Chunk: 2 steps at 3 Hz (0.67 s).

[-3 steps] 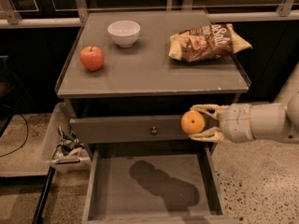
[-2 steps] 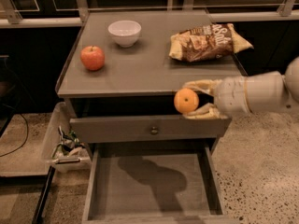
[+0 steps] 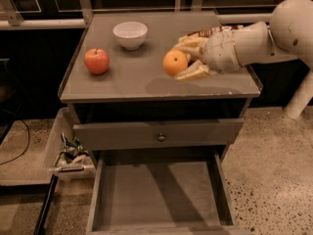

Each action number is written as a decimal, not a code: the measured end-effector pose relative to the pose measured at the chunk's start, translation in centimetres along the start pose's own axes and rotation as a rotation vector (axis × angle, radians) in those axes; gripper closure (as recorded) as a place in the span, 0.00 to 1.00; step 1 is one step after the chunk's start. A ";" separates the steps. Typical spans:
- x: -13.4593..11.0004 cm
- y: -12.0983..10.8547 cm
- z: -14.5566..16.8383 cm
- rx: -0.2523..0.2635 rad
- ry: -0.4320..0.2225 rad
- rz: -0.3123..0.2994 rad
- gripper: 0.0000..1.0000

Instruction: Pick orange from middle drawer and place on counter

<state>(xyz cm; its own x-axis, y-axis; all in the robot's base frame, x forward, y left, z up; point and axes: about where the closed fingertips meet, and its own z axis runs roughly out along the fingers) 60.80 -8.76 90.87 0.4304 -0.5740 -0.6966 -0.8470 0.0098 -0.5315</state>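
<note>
My gripper is shut on the orange and holds it a little above the middle of the counter, coming in from the right. Its shadow falls on the counter just below the fruit. The middle drawer stands pulled open below, its grey floor bare.
A red apple sits on the counter's left side and a white bowl at the back. A snack bag lies behind my gripper, mostly hidden. A shut drawer front with a brass knob is above the open drawer. A bin of clutter stands left of the cabinet.
My gripper has lifted the orange from in front of the top drawer front up and over the counter, moving it leftward and back.
</note>
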 end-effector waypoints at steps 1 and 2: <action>0.4 -1.0 2.4 -0.033 -0.052 0.033 1.00; 0.4 -1.0 2.6 -0.036 -0.056 0.033 1.00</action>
<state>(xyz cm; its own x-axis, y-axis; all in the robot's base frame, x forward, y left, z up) 62.65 -6.85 89.87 0.4184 -0.5269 -0.7399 -0.8711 -0.0022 -0.4910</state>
